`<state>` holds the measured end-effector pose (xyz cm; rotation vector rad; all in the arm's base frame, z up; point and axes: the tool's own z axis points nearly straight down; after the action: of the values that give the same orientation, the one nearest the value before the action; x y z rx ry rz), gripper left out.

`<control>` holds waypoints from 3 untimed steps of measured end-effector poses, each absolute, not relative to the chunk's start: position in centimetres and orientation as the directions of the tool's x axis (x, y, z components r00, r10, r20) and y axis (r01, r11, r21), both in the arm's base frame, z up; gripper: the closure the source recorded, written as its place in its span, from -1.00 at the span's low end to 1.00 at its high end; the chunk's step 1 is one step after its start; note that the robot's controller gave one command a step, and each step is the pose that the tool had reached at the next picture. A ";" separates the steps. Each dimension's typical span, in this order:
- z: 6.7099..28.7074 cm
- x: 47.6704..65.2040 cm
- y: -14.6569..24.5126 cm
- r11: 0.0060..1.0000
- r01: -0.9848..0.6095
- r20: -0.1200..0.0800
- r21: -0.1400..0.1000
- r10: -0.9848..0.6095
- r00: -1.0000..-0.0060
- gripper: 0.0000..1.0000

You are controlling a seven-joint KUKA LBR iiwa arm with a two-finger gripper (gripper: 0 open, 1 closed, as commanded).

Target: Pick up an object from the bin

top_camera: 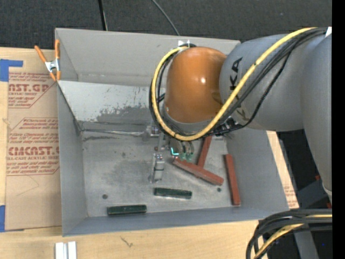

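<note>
Near the middle of the scuffed grey metal bin [108, 161], under my glossy orange wrist cover [194, 85], my end effector [158, 166] hangs close to the bare floor; I cannot tell how far open it is or whether it grips anything. Just beside it, toward the near wall, lies a slim, flat dark green bar [172, 193]. A second green bar [126, 210] rests against that wall, and reddish-brown strips [197, 170] lie crossed on my arm's side.
</note>
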<state>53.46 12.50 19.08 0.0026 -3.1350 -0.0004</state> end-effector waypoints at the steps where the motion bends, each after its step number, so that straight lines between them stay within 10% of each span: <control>1: 19.5 53.6 12.4 1.000 -0.001 -0.001 0.001 0.000 -1.000 -1.00; 3: 13.2 51.6 7.6 0.952 -0.306 0.000 0.000 -0.306 -0.952 -1.00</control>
<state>51.57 7.65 13.19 0.4862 -3.1039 -0.0004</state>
